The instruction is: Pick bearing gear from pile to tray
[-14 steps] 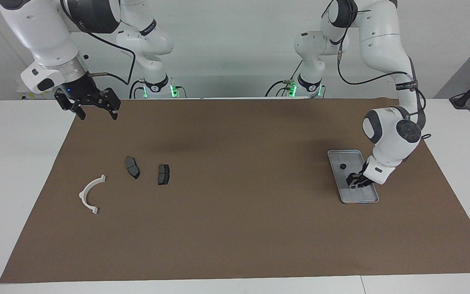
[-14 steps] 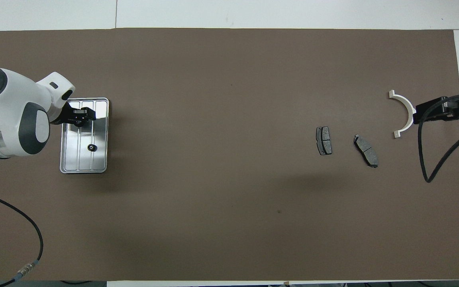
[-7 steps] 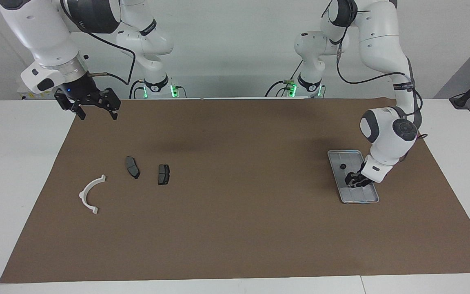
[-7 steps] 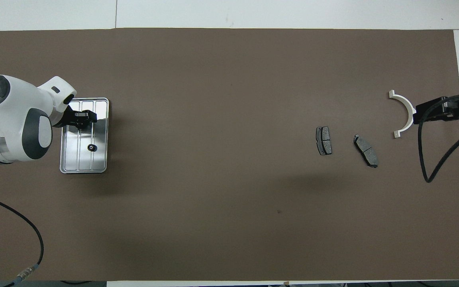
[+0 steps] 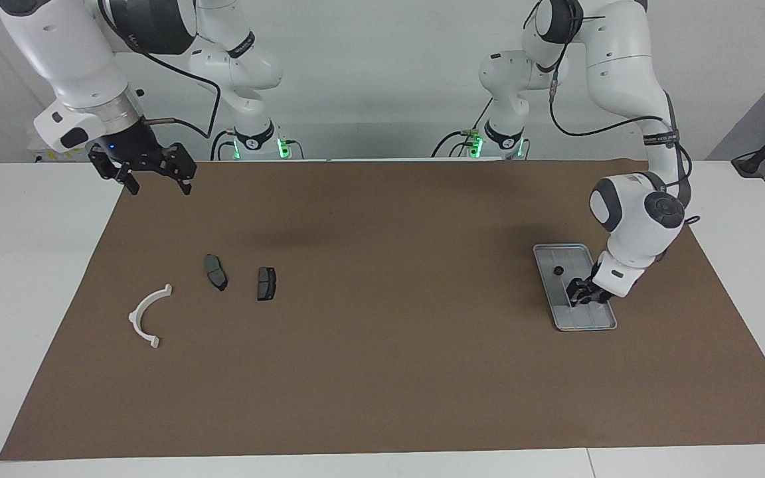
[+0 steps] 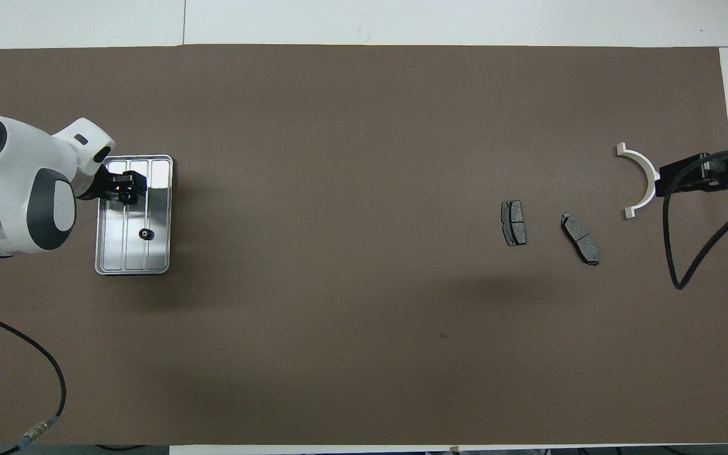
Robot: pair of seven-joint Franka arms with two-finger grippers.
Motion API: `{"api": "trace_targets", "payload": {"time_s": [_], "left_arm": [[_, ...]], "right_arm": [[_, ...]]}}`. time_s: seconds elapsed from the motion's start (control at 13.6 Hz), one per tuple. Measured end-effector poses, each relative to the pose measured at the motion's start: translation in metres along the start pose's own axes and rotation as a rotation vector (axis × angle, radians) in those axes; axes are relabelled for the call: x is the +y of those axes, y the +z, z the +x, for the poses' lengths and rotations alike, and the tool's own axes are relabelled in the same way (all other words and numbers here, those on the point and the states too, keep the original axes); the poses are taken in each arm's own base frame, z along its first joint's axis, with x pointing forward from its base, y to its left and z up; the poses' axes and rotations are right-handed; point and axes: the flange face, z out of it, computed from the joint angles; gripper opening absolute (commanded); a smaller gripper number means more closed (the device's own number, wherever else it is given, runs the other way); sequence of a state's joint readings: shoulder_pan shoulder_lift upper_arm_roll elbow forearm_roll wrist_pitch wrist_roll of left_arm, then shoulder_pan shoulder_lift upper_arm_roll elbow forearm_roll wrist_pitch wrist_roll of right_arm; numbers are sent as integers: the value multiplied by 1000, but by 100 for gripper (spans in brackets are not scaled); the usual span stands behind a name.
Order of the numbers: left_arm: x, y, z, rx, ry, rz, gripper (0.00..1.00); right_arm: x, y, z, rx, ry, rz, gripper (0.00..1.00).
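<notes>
Bearing gear [image 5: 557,270] sits in the tray [image 5: 605,323] at frame right under the left gripper [image 5: 580,297], jaw state unclear, which could knock it sideways.

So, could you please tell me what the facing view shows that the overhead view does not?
Only the facing view shows both arms whole and the right gripper, open, up in the air at its own end. Only the overhead view shows the left gripper from above over the silver-grey metal tray. Both show the small black round gear in the tray, two dark grey brake-pad plates and the white semicircular bracket.
</notes>
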State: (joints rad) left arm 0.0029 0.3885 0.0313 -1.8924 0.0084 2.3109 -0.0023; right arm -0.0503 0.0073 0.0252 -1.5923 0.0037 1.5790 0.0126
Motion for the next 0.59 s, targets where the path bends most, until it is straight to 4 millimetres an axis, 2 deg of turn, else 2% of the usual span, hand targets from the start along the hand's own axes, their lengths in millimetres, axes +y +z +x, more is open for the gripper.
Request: {"api": "trace_targets", "payload": {"time_s": [0.15,0.29,0.44,0.59], "left_arm": [[-1,-31,9,-25,-2,0,79],[-2,-77,11,-39,-4,-1,79],[-5,-122,2,-38,-7,-2,84],[-13,-160,-11,-31,-20,-3,93]], "right_arm": [[0,0,0,0,0,0,100],[0,0,0,0,0,0,100],[0,0,0,0,0,0,100],[1,0,0,0,1,0,100]]}}
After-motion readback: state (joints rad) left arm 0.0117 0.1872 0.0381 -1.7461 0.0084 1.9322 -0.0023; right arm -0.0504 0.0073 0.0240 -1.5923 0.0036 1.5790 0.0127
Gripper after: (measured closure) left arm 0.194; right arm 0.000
